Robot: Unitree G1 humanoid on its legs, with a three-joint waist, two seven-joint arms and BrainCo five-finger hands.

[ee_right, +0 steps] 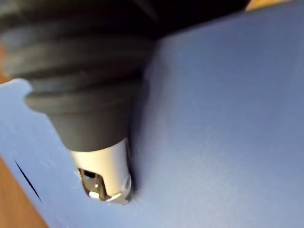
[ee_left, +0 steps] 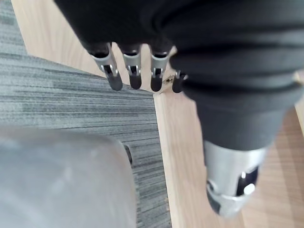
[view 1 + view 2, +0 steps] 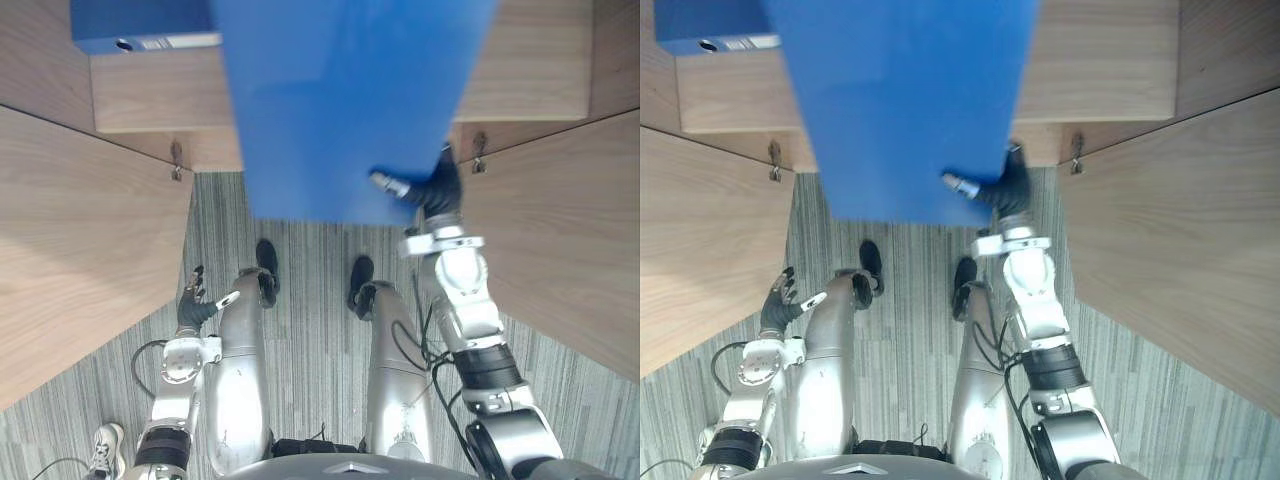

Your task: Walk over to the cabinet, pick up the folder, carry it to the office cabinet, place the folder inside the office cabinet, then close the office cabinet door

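1. Holding of the folder (image 3: 340, 100) is done by the right hand (image 3: 440, 188) at the near lower corner. The thumb is pressed down on the blue face. The fingers are hidden beneath, so the clamp is judged from the thumb alone.
2. The folder is raised before the office cabinet (image 3: 615, 50), between the left door (image 3: 80, 250) and the right door (image 3: 560, 240), both swung open. Whether it already rests on the shelf (image 3: 150, 95) cannot be told.
3. The pinch should be kept firm, since so broad a panel gripped at one corner is likely to sag or twist.
4. The folder should be fed forward level and steered clear of the second folder (image 3: 140, 25) at the shelf's left end.
5. Release should be made only once the shelf bears the weight.
6. The left hand (image 3: 192, 305) hangs by the leg, its fingers (image 2: 130, 71) straight and holding nothing, so it is free for a door.
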